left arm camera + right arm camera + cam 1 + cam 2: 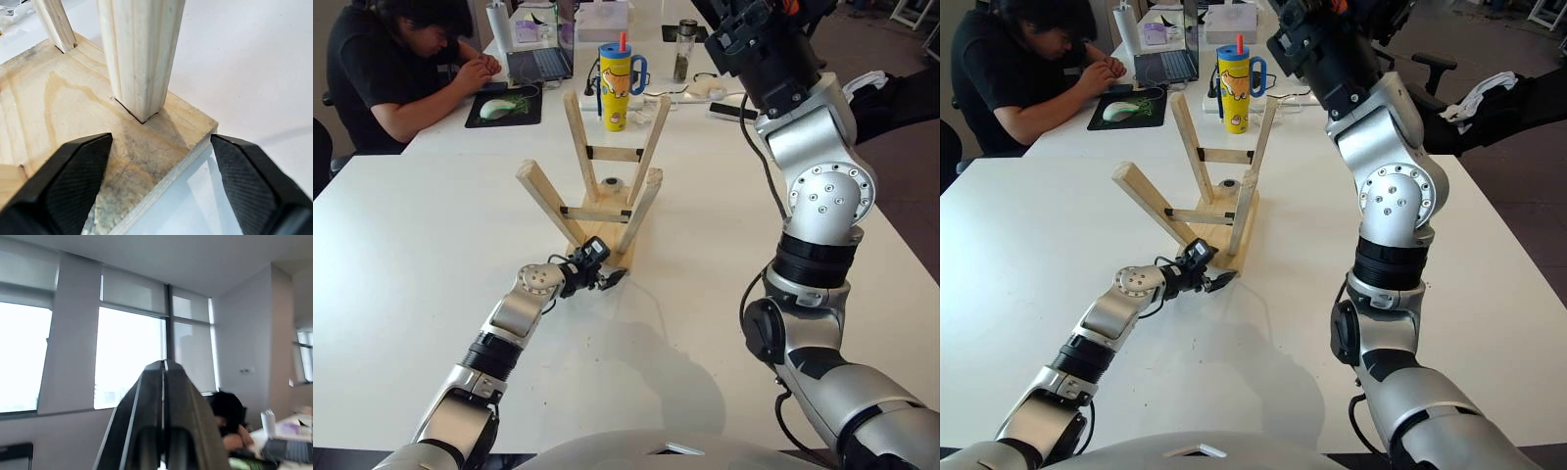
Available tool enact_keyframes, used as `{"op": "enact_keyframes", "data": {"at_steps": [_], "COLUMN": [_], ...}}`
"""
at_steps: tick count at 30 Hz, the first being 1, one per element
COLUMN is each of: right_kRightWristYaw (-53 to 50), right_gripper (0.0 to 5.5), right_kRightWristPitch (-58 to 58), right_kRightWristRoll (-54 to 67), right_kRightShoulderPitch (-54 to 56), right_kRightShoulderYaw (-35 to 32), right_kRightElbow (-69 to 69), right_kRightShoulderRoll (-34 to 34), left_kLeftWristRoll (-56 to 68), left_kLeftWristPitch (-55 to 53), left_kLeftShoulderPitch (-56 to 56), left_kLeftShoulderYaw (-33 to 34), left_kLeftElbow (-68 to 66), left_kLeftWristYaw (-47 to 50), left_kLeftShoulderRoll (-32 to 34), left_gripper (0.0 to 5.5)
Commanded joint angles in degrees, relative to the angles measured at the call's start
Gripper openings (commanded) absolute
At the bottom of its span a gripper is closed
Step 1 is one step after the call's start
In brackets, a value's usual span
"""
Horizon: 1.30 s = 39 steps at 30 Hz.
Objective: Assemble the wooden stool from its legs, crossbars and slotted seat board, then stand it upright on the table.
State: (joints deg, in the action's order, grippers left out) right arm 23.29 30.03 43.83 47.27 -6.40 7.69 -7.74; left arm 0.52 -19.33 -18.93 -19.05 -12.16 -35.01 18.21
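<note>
The wooden stool [607,186] rests upside down on the white table [411,255], its seat board [597,230] flat on the surface and its legs and crossbars pointing up. My left gripper [612,277] is open at the board's near corner. In the left wrist view its black fingers [73,176] straddle that corner of the seat board [58,98], just in front of a leg [139,54] seated in its slot. My right arm [813,186] is raised high over the table's right side, and its gripper [164,369] is shut on nothing, pointing at the windows.
A yellow tumbler [617,83] stands just behind the stool. Farther back are a laptop [538,64], a dark bottle [685,49], cables [705,93] and a black mouse pad [504,106] in front of a seated person. Bare table lies left and right of the stool.
</note>
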Motion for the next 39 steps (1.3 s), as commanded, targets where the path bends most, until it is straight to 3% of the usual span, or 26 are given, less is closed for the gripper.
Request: {"op": "enact_keyframes", "data": {"at_steps": [1,4,8,12,14,15,19,21,25,31,35,39], "right_kRightWristYaw": [-5.21,-6.92,-6.19,-7.58,-7.88,-6.39,7.89,13.80,20.63,15.79,11.41,13.59], "right_gripper": [0.03,0.03,0.03,0.03,0.03,0.03,0.03,0.03,0.03,0.03,0.03,0.03], "right_kRightWristPitch": [11.58,9.07,-1.65,-4.59,-2.24,0.78,10.15,12.78,15.69,14.14,9.47,7.63], "right_kRightWristRoll": [-12.95,-15.45,-10.35,-8.69,-12.97,-17.19,-23.05,-20.73,-12.97,-11.46,-18.14,-19.83], "right_kRightShoulderPitch": [-20.03,-22.27,-10.80,-5.80,-7.57,-10.56,-23.72,-26.19,-25.48,-19.78,-18.59,-20.40], "right_kRightShoulderYaw": [18.34,17.27,4.90,-3.86,-2.46,1.80,17.55,19.02,17.76,15.25,14.61,15.63], "right_kRightElbow": [-10.92,-10.79,-6.10,-5.68,-7.13,-8.18,-2.47,0.90,5.31,2.28,-2.35,-0.53], "right_kRightShoulderRoll": [-1.17,-1.00,0.87,-2.44,-5.94,-10.01,-25.11,-27.34,-23.42,-14.49,-14.90,-16.38], "left_kLeftWristRoll": [-2.19,-2.14,-1.32,-1.26,-0.68,0.18,2.35,2.83,3.17,3.45,3.12,3.82], "left_kLeftWristPitch": [-5.68,-6.24,-6.84,-7.18,-7.63,-8.33,-10.44,-10.93,-11.28,-11.91,-12.57,-16.55], "left_kLeftShoulderPitch": [4.41,4.34,4.82,4.21,4.19,4.18,3.82,3.84,3.42,2.02,1.85,5.05], "left_kLeftShoulderYaw": [-0.98,-1.16,-0.63,-0.42,0.05,0.69,2.64,3.17,3.21,2.49,2.22,4.09], "left_kLeftElbow": [-6.04,-6.11,-6.45,-7.41,-7.55,-7.27,-6.51,-6.48,-7.03,-5.72,-1.06,11.57], "left_kLeftWristYaw": [0.97,0.80,0.99,1.37,1.49,1.51,1.41,1.41,0.96,0.52,0.57,2.72], "left_kLeftShoulderRoll": [0.85,0.73,0.23,-0.68,-1.32,-1.99,-3.51,-3.59,-3.47,-3.99,-3.02,-0.95], "left_gripper": [3.72,3.72,3.72,3.72,3.72,3.72,3.72,3.72,3.72,3.72,3.72,3.72]}}
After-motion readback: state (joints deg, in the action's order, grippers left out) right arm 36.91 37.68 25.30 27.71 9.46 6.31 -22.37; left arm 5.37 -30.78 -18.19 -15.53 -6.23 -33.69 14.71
